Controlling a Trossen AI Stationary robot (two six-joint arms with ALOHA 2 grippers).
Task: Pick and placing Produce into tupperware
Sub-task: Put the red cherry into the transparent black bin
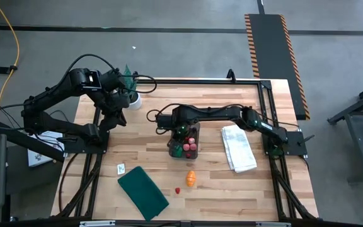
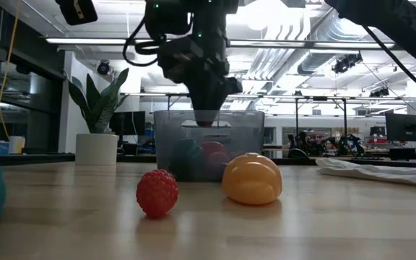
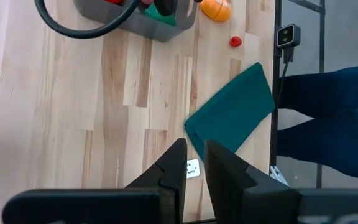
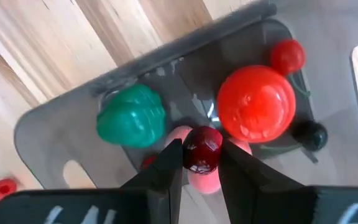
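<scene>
Dark red berry-sized toy piece (image 4: pixel 202 150) sits clenched in the right claw (image 4: pixel 201 163), the clear grey-tinted rectangular plastic tupperware (image 4: pixel 55 124) directly beneath it; left claw (image 3: pixel 194 163), narrowly parted and empty, waits well apart.

The bench (image 1: pixel 156 161) is a light wooden butcher-block top framed by black metal rails. A clear grey-tinted plastic container (image 1: pixel 183 146) sits near its centre, with toy produce inside it. Just in front of the container lies an orange toy fruit (image 1: pixel 191 178), and a small red berry (image 1: pixel 177 190) lies near it, apart from it. A dark green cloth (image 1: pixel 143 192) lies flat near the front left, with a small white card (image 1: pixel 121 168) just beside its upper corner. A folded white cloth (image 1: pixel 238 147) lies to the right of the container. A white pot holding a spiky green plant (image 1: pixel 131 85) stands at the rear left corner.
</scene>
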